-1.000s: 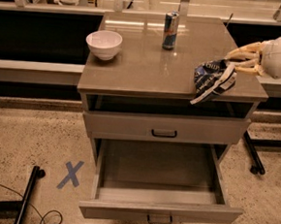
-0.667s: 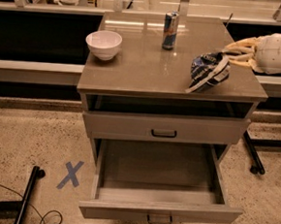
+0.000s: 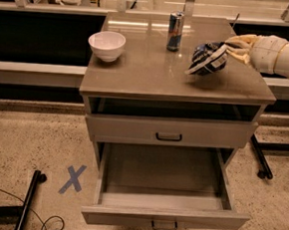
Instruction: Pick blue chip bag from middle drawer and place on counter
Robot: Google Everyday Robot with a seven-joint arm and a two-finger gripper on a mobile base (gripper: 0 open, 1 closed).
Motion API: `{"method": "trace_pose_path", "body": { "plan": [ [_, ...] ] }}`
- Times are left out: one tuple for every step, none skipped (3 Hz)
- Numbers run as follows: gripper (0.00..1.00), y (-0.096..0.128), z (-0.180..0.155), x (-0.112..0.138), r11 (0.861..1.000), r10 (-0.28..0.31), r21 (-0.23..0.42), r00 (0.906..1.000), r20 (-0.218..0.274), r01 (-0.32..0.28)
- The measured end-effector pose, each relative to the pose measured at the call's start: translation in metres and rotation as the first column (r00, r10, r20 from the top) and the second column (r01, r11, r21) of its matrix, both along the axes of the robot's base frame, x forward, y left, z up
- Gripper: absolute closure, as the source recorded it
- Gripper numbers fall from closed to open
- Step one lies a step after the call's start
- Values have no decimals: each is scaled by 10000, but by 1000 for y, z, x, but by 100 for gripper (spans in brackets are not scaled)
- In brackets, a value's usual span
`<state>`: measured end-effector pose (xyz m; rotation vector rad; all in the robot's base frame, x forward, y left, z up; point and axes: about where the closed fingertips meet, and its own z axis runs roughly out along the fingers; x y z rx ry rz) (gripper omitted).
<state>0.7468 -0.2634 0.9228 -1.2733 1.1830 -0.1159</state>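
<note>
Change: chip bag carried inward from edge of table, now low over it, well apart from open drawer | gripper over table, jaws clamped on bag | I'd release next.

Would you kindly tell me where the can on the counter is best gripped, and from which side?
Around its mid-body, from the front: the can stands upright, slim and round, with bare counter before it. The claw, at the counter's right side, is shut on the blue chip bag and would need to release it first.
</note>
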Motion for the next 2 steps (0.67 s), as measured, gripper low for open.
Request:
{"method": "trace_pose_path", "body": {
  "plan": [
    [77, -16, -7, 13, 9923, -1173, 396, 9931, 34, 1171],
    [53, -26, -6, 17, 9875, -1450, 661, 9891, 240, 1432]
  ]
}}
